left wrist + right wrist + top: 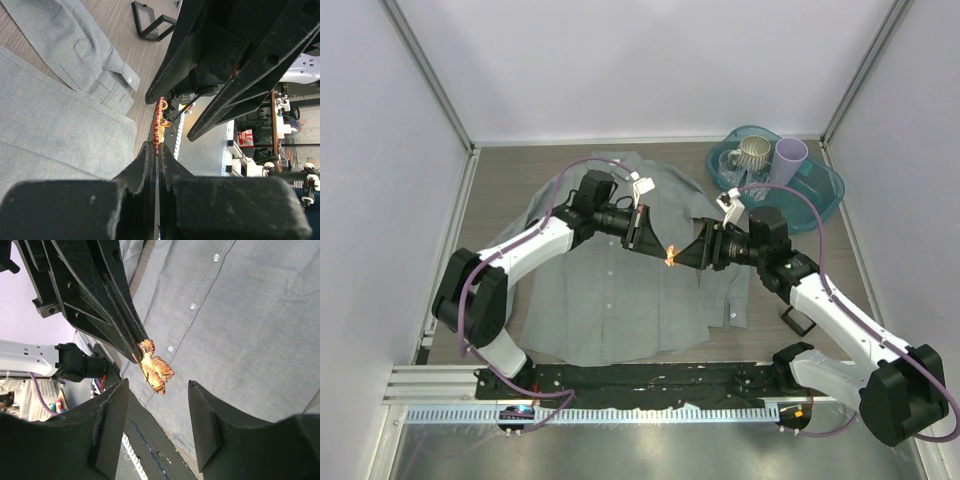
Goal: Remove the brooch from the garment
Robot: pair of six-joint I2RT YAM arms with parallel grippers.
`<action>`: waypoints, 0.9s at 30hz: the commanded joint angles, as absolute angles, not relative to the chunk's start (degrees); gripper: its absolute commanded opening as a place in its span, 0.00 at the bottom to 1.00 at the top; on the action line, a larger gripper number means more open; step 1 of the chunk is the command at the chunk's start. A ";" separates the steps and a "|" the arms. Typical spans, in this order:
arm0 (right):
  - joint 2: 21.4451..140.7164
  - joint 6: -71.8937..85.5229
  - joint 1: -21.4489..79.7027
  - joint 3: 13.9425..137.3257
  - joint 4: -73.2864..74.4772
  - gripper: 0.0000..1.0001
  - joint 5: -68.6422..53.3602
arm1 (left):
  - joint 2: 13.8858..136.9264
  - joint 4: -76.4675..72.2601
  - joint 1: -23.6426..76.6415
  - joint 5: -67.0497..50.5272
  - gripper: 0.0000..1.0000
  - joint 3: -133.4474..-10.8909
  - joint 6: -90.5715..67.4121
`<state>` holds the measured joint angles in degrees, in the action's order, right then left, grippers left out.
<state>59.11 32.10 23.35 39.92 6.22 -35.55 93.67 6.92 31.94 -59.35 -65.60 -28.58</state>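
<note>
The grey button-up shirt [610, 300] lies flat on the table, and also shows in the left wrist view [50, 125] and the right wrist view [240, 315]. My left gripper [660, 250] is shut on the red-orange brooch [670, 258] and holds it above the shirt front. In the left wrist view the brooch [160, 125] sticks out edge-on past the closed fingertips of the left gripper [158, 146]. My right gripper [684, 255] is open and faces the left one, tip to tip. In the right wrist view the brooch [155, 367] hangs just ahead of the gap of the right gripper [157, 390], untouched by its fingers.
A teal tub [820, 190] at the back right holds a mug [752, 152] and a purple cup [790, 155]. A small black stand [798, 322] sits right of the shirt and shows in the left wrist view [150, 22]. A black rail [660, 378] runs along the near edge.
</note>
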 commanded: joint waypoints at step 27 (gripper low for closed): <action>60.64 36.21 22.85 37.35 -4.92 0.32 -36.48 | 90.00 3.69 32.52 -61.35 0.00 -65.39 -29.79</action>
<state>60.80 36.38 23.00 37.58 -2.96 -37.56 93.06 6.02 32.23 -59.81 -65.32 -29.58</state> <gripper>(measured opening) 0.337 0.041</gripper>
